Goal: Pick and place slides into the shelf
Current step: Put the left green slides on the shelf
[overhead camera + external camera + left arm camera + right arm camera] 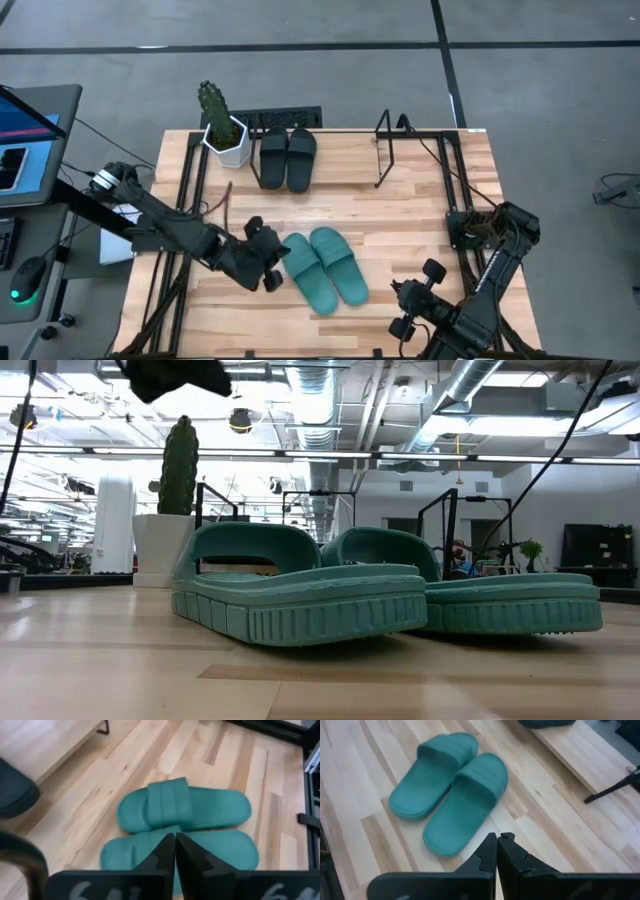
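High view looks straight down on the whole surface [400, 200], far off; low view sits at surface level, facing the room, very near the teal slides [300, 595]. Both wrist views look forward and down past their own fingers [165, 852] from opposite sides. All four share the teal pair.

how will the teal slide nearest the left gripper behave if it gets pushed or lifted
The teal slide looks like thick moulded foam, so probably light and fairly stiff. Its flat ribbed sole sits flush on the wooden table, so a push likely slides it, bumping its touching twin. It seems unlikely to roll.
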